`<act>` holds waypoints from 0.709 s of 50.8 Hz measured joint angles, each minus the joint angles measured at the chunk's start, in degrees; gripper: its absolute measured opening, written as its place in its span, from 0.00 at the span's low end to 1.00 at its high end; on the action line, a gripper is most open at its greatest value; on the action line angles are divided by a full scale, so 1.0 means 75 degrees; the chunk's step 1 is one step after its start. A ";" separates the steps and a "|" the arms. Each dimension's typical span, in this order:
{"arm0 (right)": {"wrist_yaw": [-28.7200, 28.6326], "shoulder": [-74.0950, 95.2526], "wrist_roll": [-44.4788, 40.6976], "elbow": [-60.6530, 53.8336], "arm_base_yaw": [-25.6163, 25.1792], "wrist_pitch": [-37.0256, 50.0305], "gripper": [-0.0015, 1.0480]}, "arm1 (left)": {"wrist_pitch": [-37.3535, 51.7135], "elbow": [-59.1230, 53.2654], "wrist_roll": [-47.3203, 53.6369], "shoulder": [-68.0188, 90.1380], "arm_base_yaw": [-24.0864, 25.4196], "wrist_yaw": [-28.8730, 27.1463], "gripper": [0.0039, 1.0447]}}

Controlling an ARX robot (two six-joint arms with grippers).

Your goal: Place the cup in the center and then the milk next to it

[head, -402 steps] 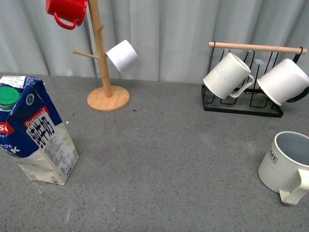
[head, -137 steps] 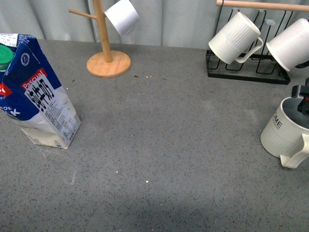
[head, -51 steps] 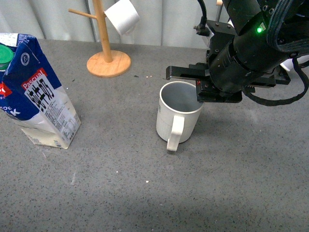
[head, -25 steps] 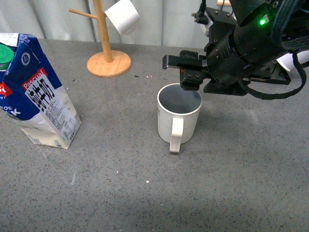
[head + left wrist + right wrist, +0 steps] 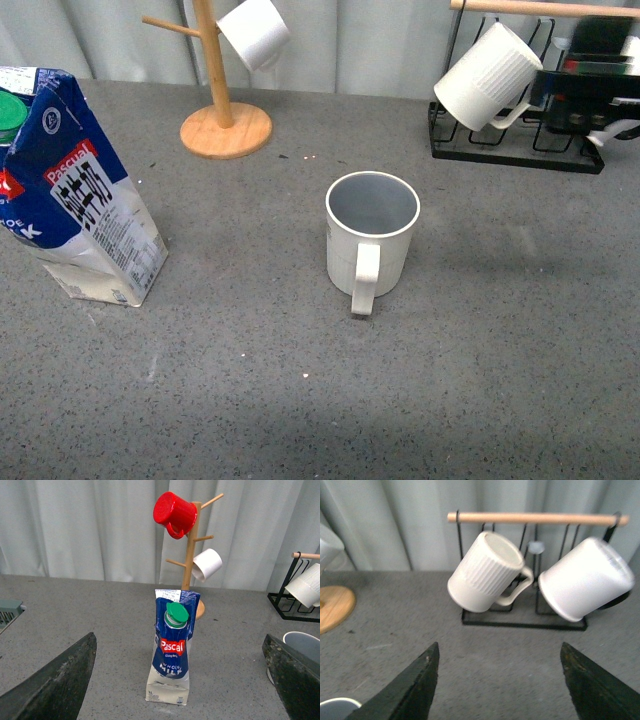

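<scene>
The cup (image 5: 372, 240) stands upright on the surface (image 5: 300, 400), nearer to me than the wooden mug tree (image 5: 225, 132) and to its right, with its handle turned toward me. I judge the first step complete and the milk (image 5: 171, 655) the item to move. The milk stands nearer to me than the mug tree and to its left, well apart from the cup. My left pincer (image 5: 178, 639) is spread wide and holds nothing; the milk is framed between its fingers (image 5: 60, 680) but not touched. My right pincer (image 5: 498, 647) is likewise spread wide and empty, facing the wire rack (image 5: 520, 624), which sits far to the right of the mug tree. Hazards: the carton is tall on a small base, so a grip near the top or a tilted set-down may topple it. Its walls are dented and look soft, so excess closing force may buckle them and too little may let it slip. A low carry path or too close a set-down may strike the cup and push it off centre. Appearance of the milk: blue upper body, creased white lower body, gable top, round green cap, red "Pascual" label, dense black print on one side panel. In the front view it appears to lean; in the left wrist view it stands nearly upright.
</scene>
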 joint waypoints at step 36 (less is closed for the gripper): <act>-0.1241 -0.4301 -0.0682 -0.3424 -0.1279 0.0493 0.01 | 0.0000 0.0000 0.0003 0.0003 0.0000 0.0012 0.94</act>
